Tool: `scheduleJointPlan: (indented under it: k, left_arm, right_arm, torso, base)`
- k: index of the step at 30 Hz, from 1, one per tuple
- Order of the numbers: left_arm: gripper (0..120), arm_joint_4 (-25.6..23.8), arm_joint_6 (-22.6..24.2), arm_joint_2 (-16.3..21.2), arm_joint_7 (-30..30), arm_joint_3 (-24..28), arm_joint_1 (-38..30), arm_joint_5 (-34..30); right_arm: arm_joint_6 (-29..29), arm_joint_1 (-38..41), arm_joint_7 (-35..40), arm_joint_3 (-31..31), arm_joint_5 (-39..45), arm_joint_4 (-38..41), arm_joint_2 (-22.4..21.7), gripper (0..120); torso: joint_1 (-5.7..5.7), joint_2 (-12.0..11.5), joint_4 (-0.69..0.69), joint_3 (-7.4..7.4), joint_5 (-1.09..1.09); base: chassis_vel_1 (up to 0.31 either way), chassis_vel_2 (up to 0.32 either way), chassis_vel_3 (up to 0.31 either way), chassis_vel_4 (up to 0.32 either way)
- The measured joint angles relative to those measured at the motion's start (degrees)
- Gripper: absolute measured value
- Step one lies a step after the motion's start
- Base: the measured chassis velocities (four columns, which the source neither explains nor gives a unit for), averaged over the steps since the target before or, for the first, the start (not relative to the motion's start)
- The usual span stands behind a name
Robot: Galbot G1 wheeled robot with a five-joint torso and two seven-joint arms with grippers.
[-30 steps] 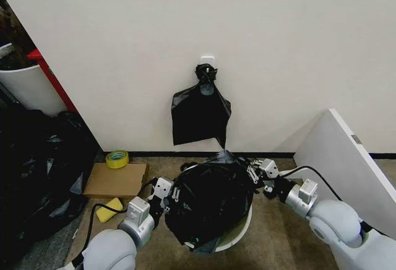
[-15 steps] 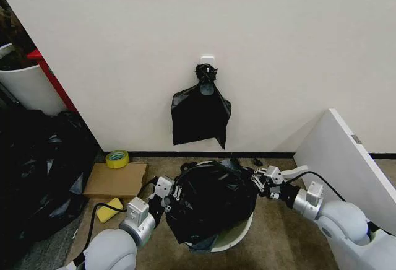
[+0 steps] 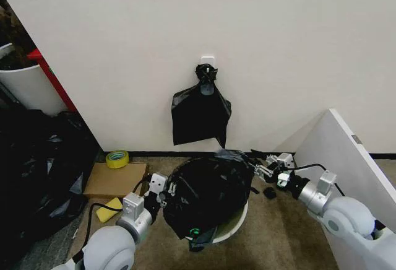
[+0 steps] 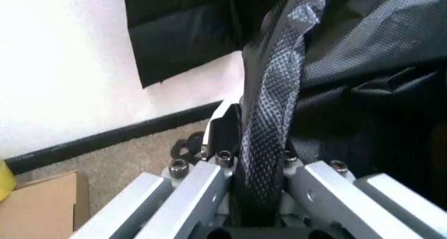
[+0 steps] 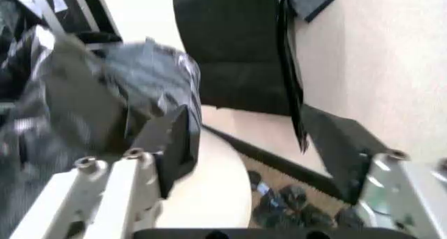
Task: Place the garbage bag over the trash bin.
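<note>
1. The garbage bag (image 3: 207,199) billows over the trash bin (image 3: 238,219), covering most of its mouth; we still see a strip of white rim on our right side.
2. Over the last second the bag's right edge has stayed about where it was, and the bag sits no lower or wider over the bin. We judge the mouth is not yet folded down around the rim.
3. Our left gripper (image 3: 168,191) sits at the bag's left edge, clamped on a fold of the plastic; the left wrist view shows the film pinched between the fingers (image 4: 209,189).
4. Our right gripper (image 3: 267,168) has moved outward, away from the bin; its fingers (image 5: 175,142) stand apart, and the bag lies against one without being pinched.
</note>
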Motion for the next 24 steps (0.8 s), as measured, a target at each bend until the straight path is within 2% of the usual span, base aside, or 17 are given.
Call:
scheduleJointPlan:
  k: [3, 5, 10, 13, 16, 17, 19, 24]
  left_arm:
    - [0, -0.1, 0.0, -0.2, -0.2, -0.1, -0.1, -0.2]
    - [0, 0.3, 0.0, -0.5, -0.9, -0.1, -0.1, -0.3]
    - [0, 1.0, 0.0, -1.7, -3.8, -0.2, 0.4, -3.5]
    - [0, 1.4, 0.2, -3.7, -8.0, -0.5, 0.3, -11.7]
    - [0, 1.4, 0.3, -4.5, -9.4, -0.7, 0.2, -15.1]
    - [0, 1.6, 0.3, -4.8, -10.3, -0.8, 0.0, -17.1]
    - [0, 2.7, 0.4, -5.0, -12.3, -1.0, -1.1, -21.8]
    - [0, 4.8, 0.1, -5.5, -14.0, -1.4, -2.1, -24.8]
  right_arm:
    - [-0.1, 0.1, 0.2, 0.5, 1.0, -0.4, 0.2, 74]
    - [-0.6, -0.1, 1.8, 2.3, 4.8, 0.5, 1.0, 86]
    - [-2.3, -1.9, 7.9, 5.8, 10.7, 5.6, 2.3, 98]
    - [-3.5, -5.1, 12.7, 6.6, 11.9, 12.2, 3.9, 100]
    - [-3.7, -6.7, 13.7, 6.3, 11.1, 14.7, 4.5, 100]
    - [-3.7, -8.4, 14.0, 6.3, 10.2, 16.5, 5.1, 100]
    - [-3.5, -14.3, 13.8, 7.1, 8.1, 20.4, 6.6, 100]
    - [-3.3, -22.4, 11.6, 7.8, 6.1, 24.1, 8.9, 100]
  torso:
    - [0.0, 0.0, 0.0, 0.0, 0.0]
    - [0.0, 0.0, 0.0, 0.0, 0.01]
    - [0.0, 0.0, 0.0, 0.0, 0.0]
    - [0.0, 0.0, 0.0, 0.0, -0.01]
    - [0.0, 0.0, 0.0, 0.0, 0.0]
    - [0.0, 0.0, 0.03, 0.0, 0.0]
    - [0.0, 0.0, -0.01, -0.01, -0.01]
    - [0.0, 0.0, -0.02, -0.01, -0.02]
  base:
    - [0.0, 0.0, 0.0, 0.0]
    - [0.0, 0.0, 0.0, 0.0]
    - [0.0, 0.0, 0.0, 0.0]
    - [0.0, 0.0, 0.0, 0.0]
    - [0.0, 0.0, 0.0, 0.0]
    - [0.0, 0.0, 0.0, 0.0]
    - [0.0, 0.0, 0.0, 0.0]
    - [0.0, 0.0, 0.0, 0.0]
